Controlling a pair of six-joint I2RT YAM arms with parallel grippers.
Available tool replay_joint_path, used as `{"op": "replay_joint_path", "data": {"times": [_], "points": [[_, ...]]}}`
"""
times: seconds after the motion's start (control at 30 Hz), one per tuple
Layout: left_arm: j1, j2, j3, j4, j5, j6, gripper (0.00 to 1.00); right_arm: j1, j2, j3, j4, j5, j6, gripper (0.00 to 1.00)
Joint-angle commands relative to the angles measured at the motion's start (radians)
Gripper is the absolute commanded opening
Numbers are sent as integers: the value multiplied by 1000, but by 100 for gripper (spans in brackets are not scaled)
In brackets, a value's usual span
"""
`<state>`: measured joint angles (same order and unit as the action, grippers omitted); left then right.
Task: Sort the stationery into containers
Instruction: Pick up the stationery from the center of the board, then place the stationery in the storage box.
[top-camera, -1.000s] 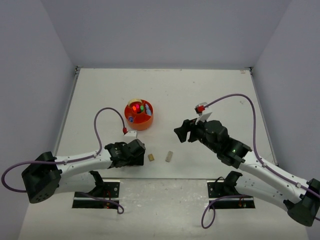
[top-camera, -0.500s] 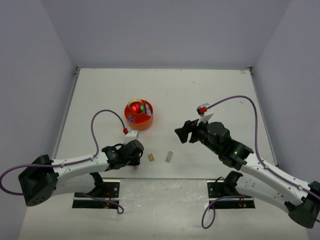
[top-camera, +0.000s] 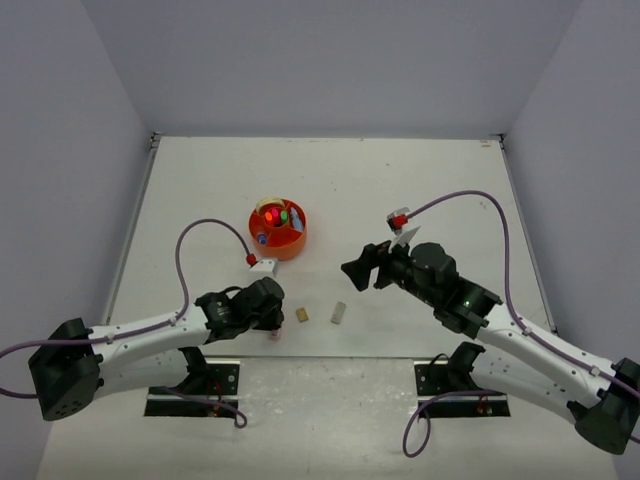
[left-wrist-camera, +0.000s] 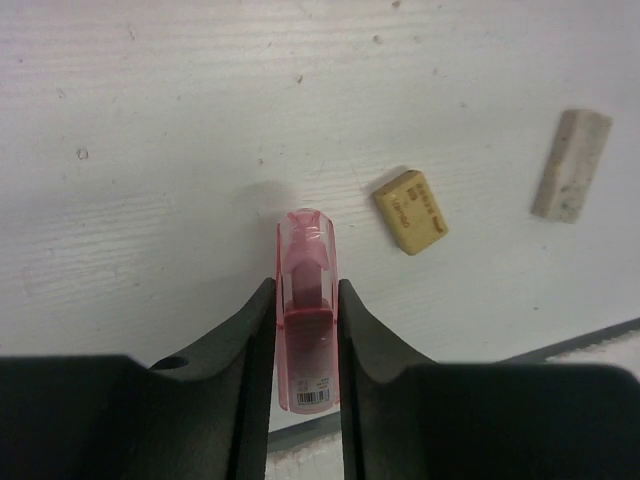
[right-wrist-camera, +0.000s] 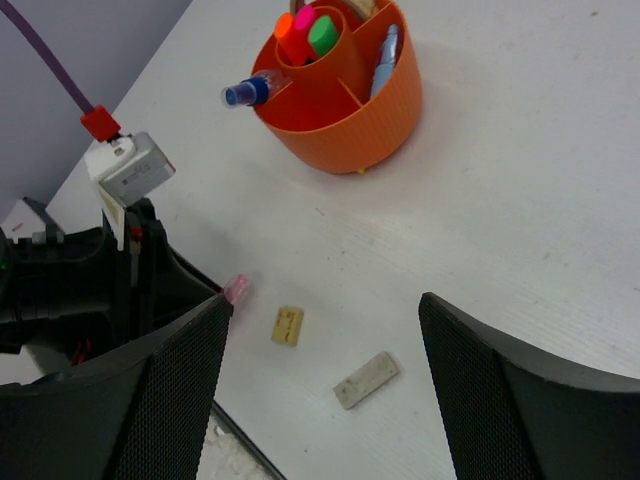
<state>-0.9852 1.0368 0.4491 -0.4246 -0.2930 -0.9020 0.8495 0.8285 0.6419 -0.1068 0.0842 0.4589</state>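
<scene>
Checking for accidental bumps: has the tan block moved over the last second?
No. The tan block sits in the same spot, with the same gap to the grey block and the same offset from the organiser.

Tan block (top-camera: 302, 315), grey block (top-camera: 339, 313) sit w/ orange organiser (top-camera: 285, 250) behind.

We see a white table (top-camera: 400, 180) with a faint wood grain and a few small specks. Just ahead and to the right of the left gripper (left-wrist-camera: 306, 285), a tan block (left-wrist-camera: 410, 211) lies flat on it. A grey block (left-wrist-camera: 571, 165) lies farther right, apart from the tan one. An orange organiser (top-camera: 278, 229) stands on the table well ahead of that gripper, and well apart from the right gripper (top-camera: 355, 270), on the side it faces. A pink capsule (left-wrist-camera: 308, 315) sits pinched in the left gripper; we cannot tell whether it touches the table.
</scene>
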Motion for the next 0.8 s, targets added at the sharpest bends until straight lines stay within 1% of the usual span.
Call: {"op": "replay_joint_path", "data": {"times": [0.0,0.1,0.2,0.27,0.3,0.37,0.47,0.5,0.57,0.77], "points": [[-6,-112,55,-4,0,5,0,-1,59,-55,156,-207,79,78],[-7,-140,80,-1,4,-9,0,14,100,-136,297,-354,146,77],[-16,-188,90,12,2,-36,0,102,185,-169,458,-415,183,76],[-17,-223,91,32,-2,-49,0,168,220,-157,486,-404,191,76],[-18,-244,89,45,-1,-66,0,190,267,-143,507,-394,197,75],[-21,-302,82,102,7,-86,0,231,336,-98,520,-363,229,71],[-23,-336,74,146,17,-103,0,239,403,-70,530,-290,266,62],[-23,-344,73,162,21,-105,0,241,431,-55,533,-266,277,58],[-23,-347,75,182,30,-108,0,241,466,-35,539,-247,291,53],[-26,-343,64,218,53,-113,0,243,472,14,522,-214,285,50]]}}
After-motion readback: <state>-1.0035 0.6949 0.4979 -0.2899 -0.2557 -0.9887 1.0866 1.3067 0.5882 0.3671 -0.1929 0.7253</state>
